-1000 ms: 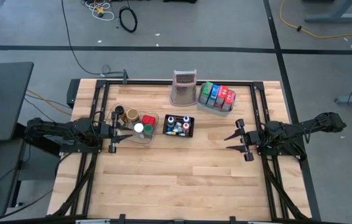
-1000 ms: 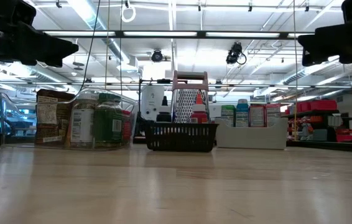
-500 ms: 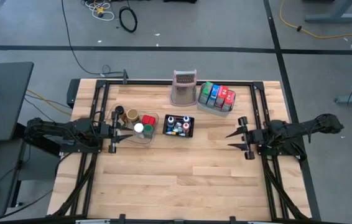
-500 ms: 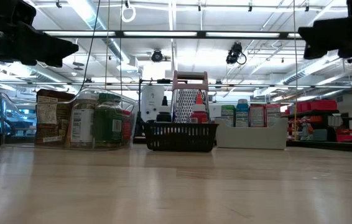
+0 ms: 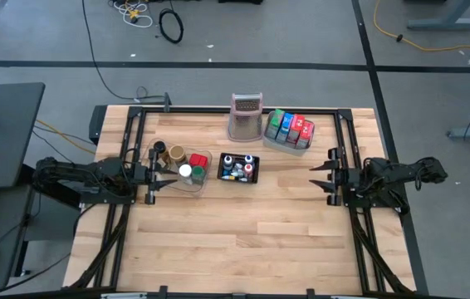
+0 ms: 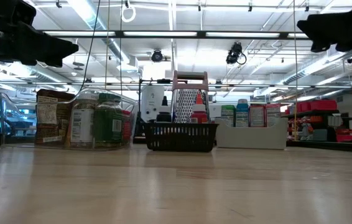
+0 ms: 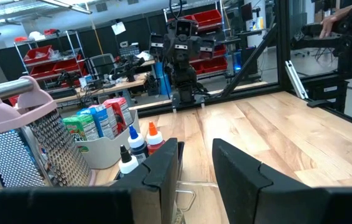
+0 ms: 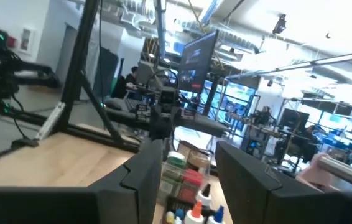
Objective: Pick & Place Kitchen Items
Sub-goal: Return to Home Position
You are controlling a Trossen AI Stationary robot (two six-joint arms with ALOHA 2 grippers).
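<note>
The right gripper (image 5: pixel 314 177) has drawn back toward the table's right edge since a second ago, fingers spread with nothing between them. The left gripper (image 5: pixel 173 176) stays at the left beside the clear tub (image 5: pixel 206 182), likewise spread and empty. The jars (image 5: pixel 185 171) remain in that tub, the small bottles (image 5: pixel 238 167) in the black mesh basket (image 5: pixel 238 181), and the packets (image 5: pixel 291 126) in the far grey tray (image 5: pixel 285 143).
</note>
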